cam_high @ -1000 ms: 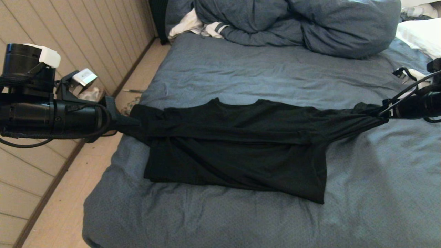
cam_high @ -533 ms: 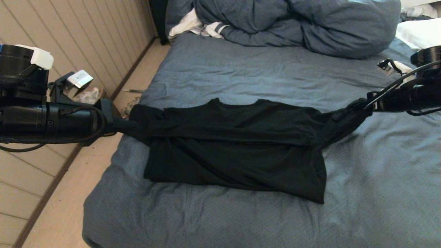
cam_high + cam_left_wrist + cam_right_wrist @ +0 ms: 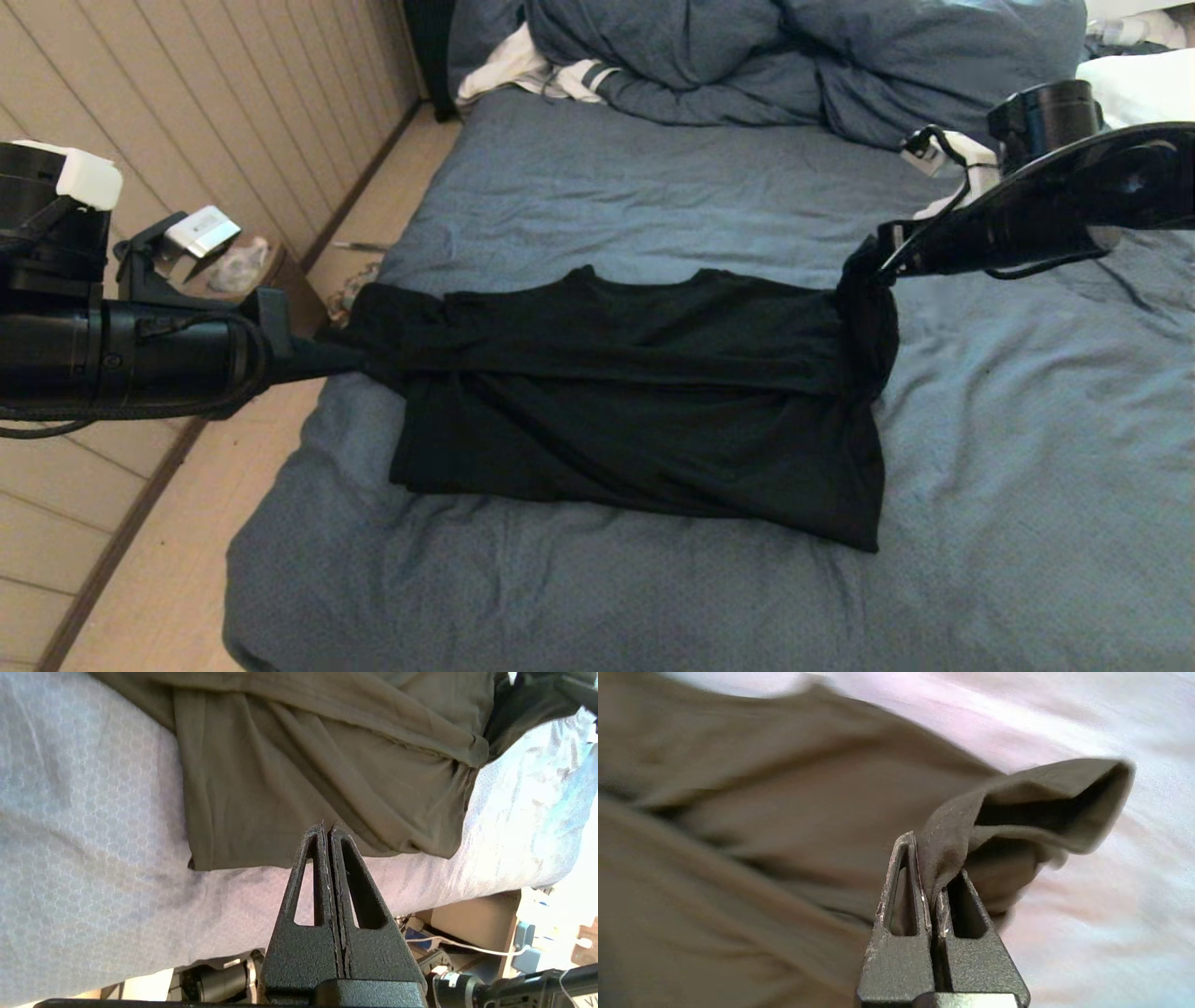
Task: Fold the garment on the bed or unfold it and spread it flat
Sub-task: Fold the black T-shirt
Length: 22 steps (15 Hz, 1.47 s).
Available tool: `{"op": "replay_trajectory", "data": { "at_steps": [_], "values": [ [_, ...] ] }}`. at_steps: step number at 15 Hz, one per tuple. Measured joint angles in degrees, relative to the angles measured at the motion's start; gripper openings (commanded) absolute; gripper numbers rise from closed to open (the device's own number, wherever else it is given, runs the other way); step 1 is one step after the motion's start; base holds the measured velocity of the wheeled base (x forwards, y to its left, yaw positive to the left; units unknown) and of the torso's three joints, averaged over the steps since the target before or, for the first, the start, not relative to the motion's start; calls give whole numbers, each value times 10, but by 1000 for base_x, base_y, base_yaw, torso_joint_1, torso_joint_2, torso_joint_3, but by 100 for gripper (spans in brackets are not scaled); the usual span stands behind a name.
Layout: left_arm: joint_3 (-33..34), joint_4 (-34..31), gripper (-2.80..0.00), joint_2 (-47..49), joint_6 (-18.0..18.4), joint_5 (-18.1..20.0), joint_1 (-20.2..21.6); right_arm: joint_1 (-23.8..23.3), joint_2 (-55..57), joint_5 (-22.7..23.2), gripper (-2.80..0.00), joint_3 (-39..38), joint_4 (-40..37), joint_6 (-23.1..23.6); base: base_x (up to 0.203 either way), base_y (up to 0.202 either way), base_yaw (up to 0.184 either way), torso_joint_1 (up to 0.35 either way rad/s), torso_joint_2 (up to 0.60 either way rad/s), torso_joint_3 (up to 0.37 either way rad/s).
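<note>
Head view looks forward and down from above the near edge of the bed [image 3: 597, 196], taking in the garment [image 3: 635, 411] entire, at middle range. Left wrist view sits behind the closed fingers [image 3: 348, 872] of the left gripper [image 3: 327, 828], facing the garment's [image 3: 299, 765] edge just beyond the tips, close. Right wrist view looks past the right gripper [image 3: 927, 868], very close, cloth pinched at the fingertips. All three share the garment and sheet.

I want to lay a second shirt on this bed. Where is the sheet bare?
Bare sheet lies between the black shirt and the duvet, and along the near edge below the shirt's hem. Right of the shirt is open too, but the right pincer hangs there holding a sleeve. The left side is crowded.
</note>
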<state>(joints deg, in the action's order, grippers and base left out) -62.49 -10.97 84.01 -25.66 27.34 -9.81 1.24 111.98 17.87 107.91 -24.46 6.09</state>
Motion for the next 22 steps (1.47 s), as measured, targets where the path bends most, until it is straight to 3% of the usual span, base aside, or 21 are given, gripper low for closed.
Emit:
{"op": "replay_trajectory", "data": {
  "at_steps": [6, 12, 13, 22],
  "values": [
    [27, 10, -280, -3, -1, 25, -1, 109, 11, -57, -280, 26, 0, -3, 0, 0, 0, 0, 0, 0],
    [56, 38, -280, -1, -1, 44, -17, 136, 48, -90, -280, 27, 1, -3, 0, 0, 0, 0, 0, 0],
    [60, 43, -280, -1, -1, 48, -20, 137, 53, -94, 0, 26, 0, -4, 0, 0, 0, 0, 0, 0],
    [65, 46, -280, 0, -5, 51, -26, 138, 31, -92, 0, 24, -1, -16, 0, 0, 0, 0, 0, 0]
  ]
}}
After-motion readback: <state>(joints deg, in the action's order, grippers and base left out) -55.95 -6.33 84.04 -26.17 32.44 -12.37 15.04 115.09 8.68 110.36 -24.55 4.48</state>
